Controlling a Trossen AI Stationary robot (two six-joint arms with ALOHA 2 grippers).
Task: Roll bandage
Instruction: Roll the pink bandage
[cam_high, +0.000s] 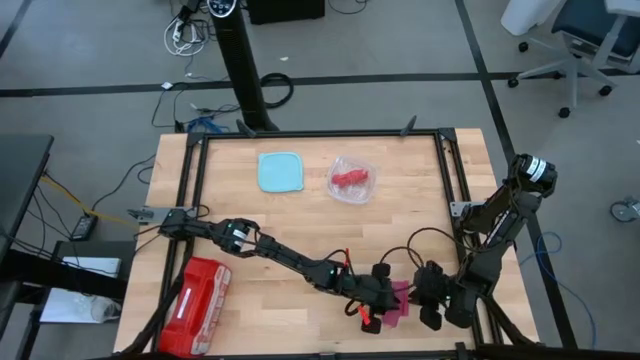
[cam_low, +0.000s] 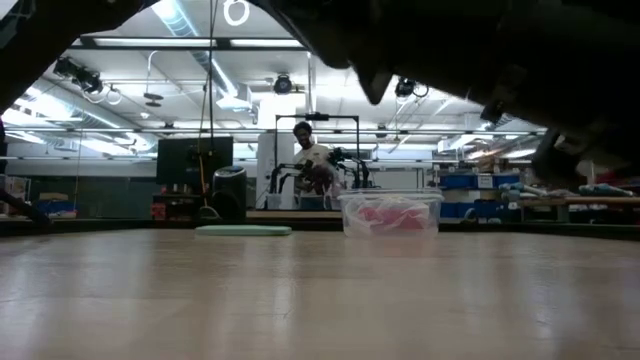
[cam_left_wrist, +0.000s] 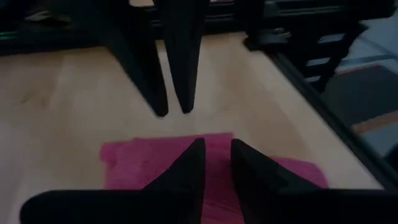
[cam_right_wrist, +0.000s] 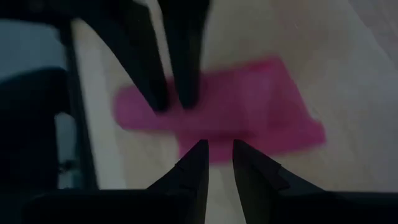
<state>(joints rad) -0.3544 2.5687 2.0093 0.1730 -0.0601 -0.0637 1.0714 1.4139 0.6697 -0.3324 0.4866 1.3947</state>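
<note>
- High view: the bandage (cam_high: 402, 300) lies near the near edge of the surface (cam_high: 300, 220), right of centre, with both arms converged on it — the left gripper (cam_high: 385, 303) at its left side, the right gripper (cam_high: 425, 300) at its right.
- In the left wrist view the left gripper (cam_left_wrist: 217, 155) has its fingers (cam_left_wrist: 189, 163) narrowly parted, tips over the bandage (cam_left_wrist: 146, 162); whether they pinch any fabric I cannot tell.
- In the right wrist view the right gripper (cam_right_wrist: 217, 152) also shows a slim gap between its fingers (cam_right_wrist: 194, 163), tips at the bandage's (cam_right_wrist: 261, 106) edge; the other arm's fingers stand on the strip farther off.
- The bandage looks flat or loosely folded, not yet a cylinder — so I judge the rolling to be at an early step: getting a hold on one end.
- The next move likely calls for one gripper to pin the strip while the other turns an end over itself, kept tight so the soft fabric does not spring open.
- Farther off sit a clear container (cam_high: 352, 180) with a small red lump, a light blue lid (cam_high: 281, 171), and a red case (cam_high: 196, 305) at the near left.
</note>
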